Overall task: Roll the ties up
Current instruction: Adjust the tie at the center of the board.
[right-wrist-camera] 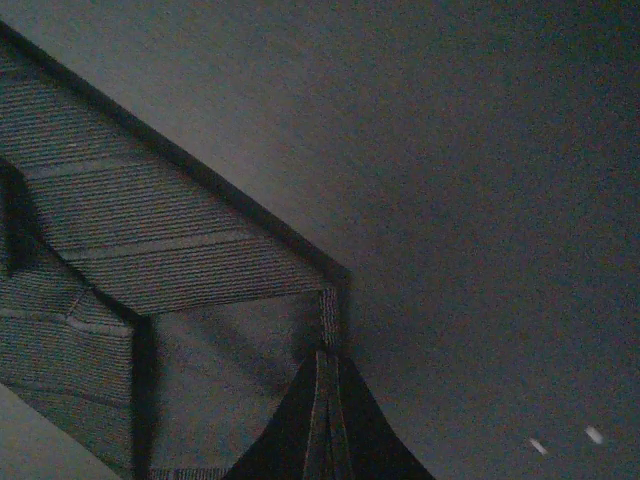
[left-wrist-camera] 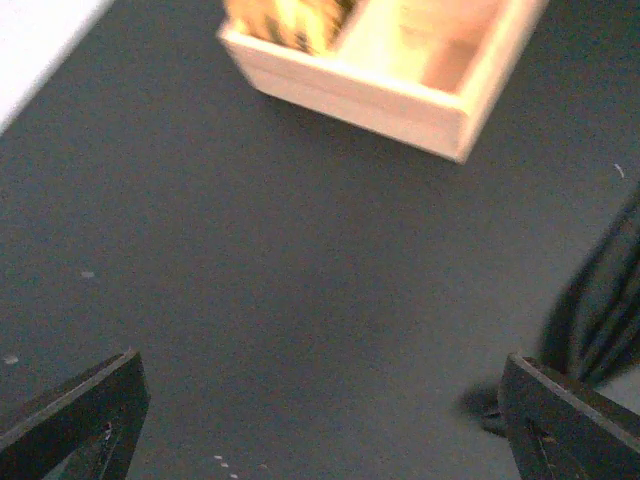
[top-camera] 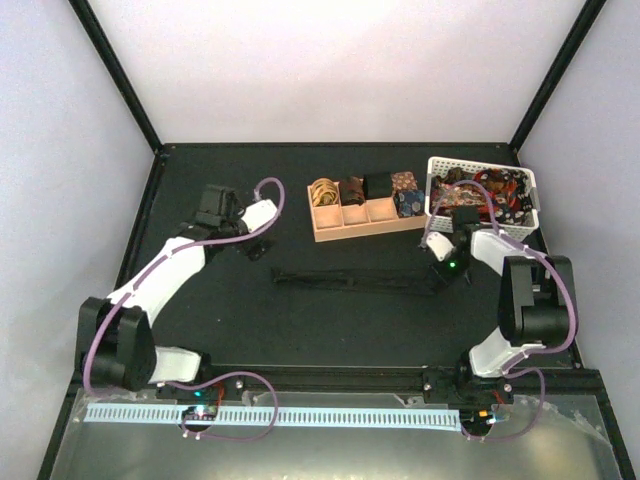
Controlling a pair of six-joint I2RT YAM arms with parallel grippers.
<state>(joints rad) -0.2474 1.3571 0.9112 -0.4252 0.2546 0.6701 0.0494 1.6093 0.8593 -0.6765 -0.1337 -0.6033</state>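
A black tie (top-camera: 355, 279) lies flat as a long strip across the middle of the table. My right gripper (top-camera: 447, 271) is at its right end. In the right wrist view the gripper (right-wrist-camera: 328, 385) is shut on the pointed tip of the tie's wide end (right-wrist-camera: 170, 260), whose striped underside faces up. My left gripper (top-camera: 257, 249) is just beyond the tie's left end. In the left wrist view it (left-wrist-camera: 320, 372) is wide open and empty over bare table, with the tie's end (left-wrist-camera: 600, 310) at the right edge. Several rolled ties (top-camera: 352, 189) sit in the tray.
The tan wooden compartment tray (top-camera: 365, 226) stands behind the tie; its corner shows in the left wrist view (left-wrist-camera: 400, 100). The white perforated basket (top-camera: 485, 222) at the back right holds loose red and dark ties, close behind my right arm.
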